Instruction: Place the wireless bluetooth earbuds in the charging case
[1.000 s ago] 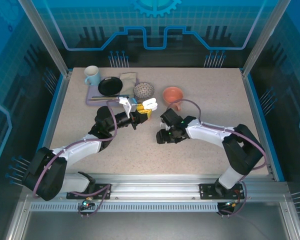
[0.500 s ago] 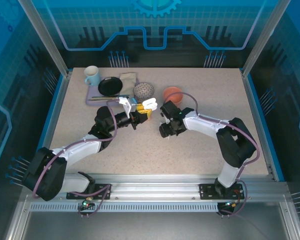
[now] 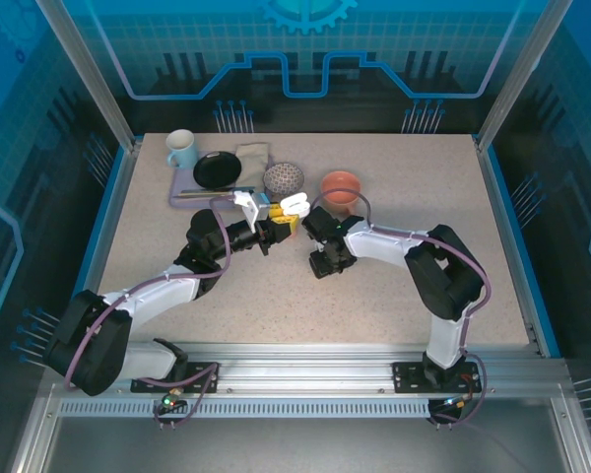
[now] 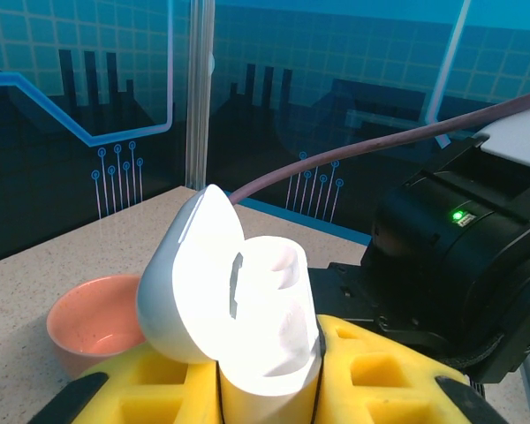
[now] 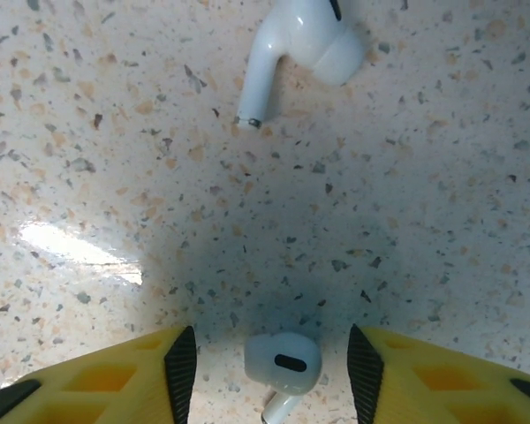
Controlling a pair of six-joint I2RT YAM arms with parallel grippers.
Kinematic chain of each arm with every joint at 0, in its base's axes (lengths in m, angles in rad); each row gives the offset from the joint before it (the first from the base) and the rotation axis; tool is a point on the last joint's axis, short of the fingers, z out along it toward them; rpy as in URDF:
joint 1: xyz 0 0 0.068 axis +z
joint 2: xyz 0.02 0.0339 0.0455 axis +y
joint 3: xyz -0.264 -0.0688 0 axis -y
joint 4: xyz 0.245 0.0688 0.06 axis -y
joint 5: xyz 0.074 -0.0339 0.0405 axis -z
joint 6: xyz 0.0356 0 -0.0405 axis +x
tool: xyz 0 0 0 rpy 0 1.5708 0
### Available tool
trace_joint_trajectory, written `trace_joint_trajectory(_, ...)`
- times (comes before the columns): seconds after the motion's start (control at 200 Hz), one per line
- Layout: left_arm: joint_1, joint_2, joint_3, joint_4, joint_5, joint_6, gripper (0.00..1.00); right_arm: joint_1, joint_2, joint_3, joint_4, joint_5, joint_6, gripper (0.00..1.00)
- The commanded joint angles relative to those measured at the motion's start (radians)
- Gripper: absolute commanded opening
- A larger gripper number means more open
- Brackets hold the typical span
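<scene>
My left gripper (image 4: 265,389) is shut on a white charging case (image 4: 265,318), which it holds upright with the lid (image 4: 190,283) swung open to the left. In the top view the case (image 3: 295,205) is above the table's middle, beyond the left gripper (image 3: 281,225). My right gripper (image 5: 272,375) points straight down at the table, open. One white earbud (image 5: 283,360) lies on the tabletop between its yellow fingers (image 5: 115,380), touching neither pad. A second white earbud (image 5: 305,40) lies farther ahead. The right gripper (image 3: 322,264) hangs just right of the case.
Behind the case sit a salmon bowl (image 3: 341,187), a grey patterned bowl (image 3: 284,178), a black dish (image 3: 218,169) on a lavender tray (image 3: 182,189), a folded cloth (image 3: 253,158) and a pale blue mug (image 3: 181,149). The right arm's black wrist (image 4: 459,265) is close beside the case.
The right arm's forearm and elbow have swung left and folded in, with the wrist staying near the same spot. Its jaws have narrowed a little. The left arm and case have not moved.
</scene>
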Motion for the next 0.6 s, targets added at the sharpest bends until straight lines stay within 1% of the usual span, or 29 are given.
trace_joint_trajectory(0.0, 0.01, -0.021, 0.002, 0.032, -0.015, 0.006, 0.0, 0.01, 0.034, 0.034, -0.03, 0.025, -0.003, 0.49)
trace_joint_trajectory(0.18, 0.01, -0.024, 0.001, 0.033, -0.017, 0.009, 0.0, 0.01, 0.047, 0.035, -0.037, 0.024, 0.004, 0.47)
trace_joint_trajectory(0.385, 0.009, -0.02, 0.004, 0.035, -0.018, 0.009, 0.0, 0.008, 0.026, 0.005, -0.035, 0.03, 0.019, 0.44)
trace_joint_trajectory(0.455, 0.009, -0.018, 0.005, 0.035, -0.018, 0.01, 0.0, 0.009, 0.017, -0.007, -0.031, 0.028, 0.025, 0.41)
trace_joint_trajectory(0.59, 0.009, -0.015, 0.005, 0.037, -0.017, 0.006, 0.0, 0.009, 0.0, -0.023, -0.029, 0.033, 0.032, 0.4)
